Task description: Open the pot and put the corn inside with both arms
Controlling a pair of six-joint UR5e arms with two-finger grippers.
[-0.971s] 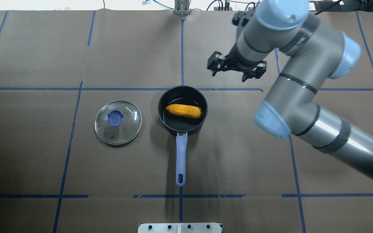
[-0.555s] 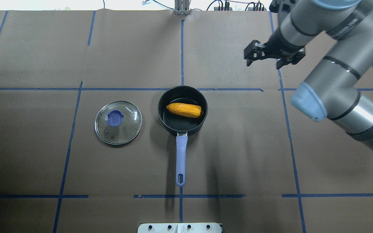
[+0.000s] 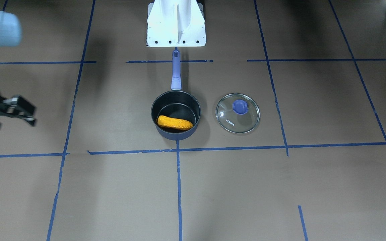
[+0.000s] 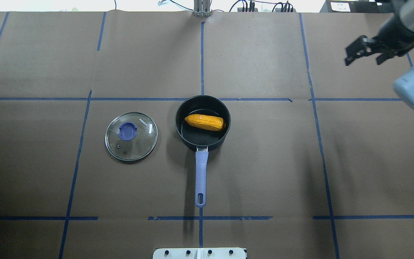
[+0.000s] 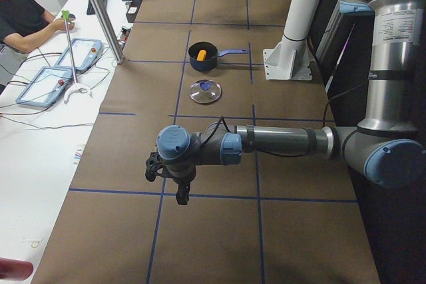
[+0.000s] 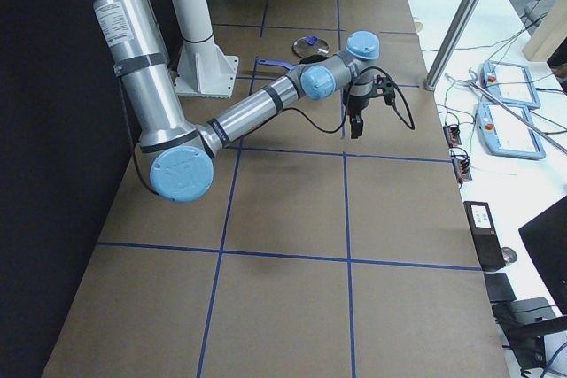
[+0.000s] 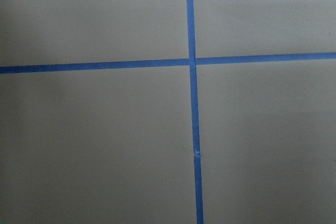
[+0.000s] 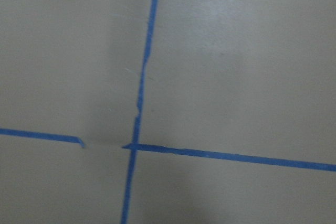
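**Item 1: pot** [image 4: 192,138]. Stands upright near the middle of the surface [image 4: 264,162], uncovered. Its long axis runs along the handle [image 4: 200,172], which points straight back toward the robot's base on the centre tape line. Judged rigid and the heaviest item here, with smooth walls. The handle is the place to take hold.

**Item 2: corn** [image 4: 205,122]. Lies flat inside the pot, on the side of the floor farthest from the robot. Its long axis runs across the robot's left-right line, crosswise to the handle and a little skewed. Which end is the tip is hard to make out at this size. Judged light and stiff. The bumpy kernels should give grip, but the round body may roll. Best pinched across the middle, on the short axis.

**Item 3: glass lid** [image 4: 131,136]. Lies flat with its knob up, on the robot's left of the pot and apart from it. Judged breakable, so lift it by the knob.

**Item 4: right arm** [image 4: 413,88]. Far off to the robot's right, well apart from the pot. Its jaws are spread with nothing between them.

**Item 5: left arm** [image 5: 279,143]. Shows only in the left side view, well apart from the pot. Its jaws are open.

**Status.** With the lid off and the corn inside, the task looks finished.
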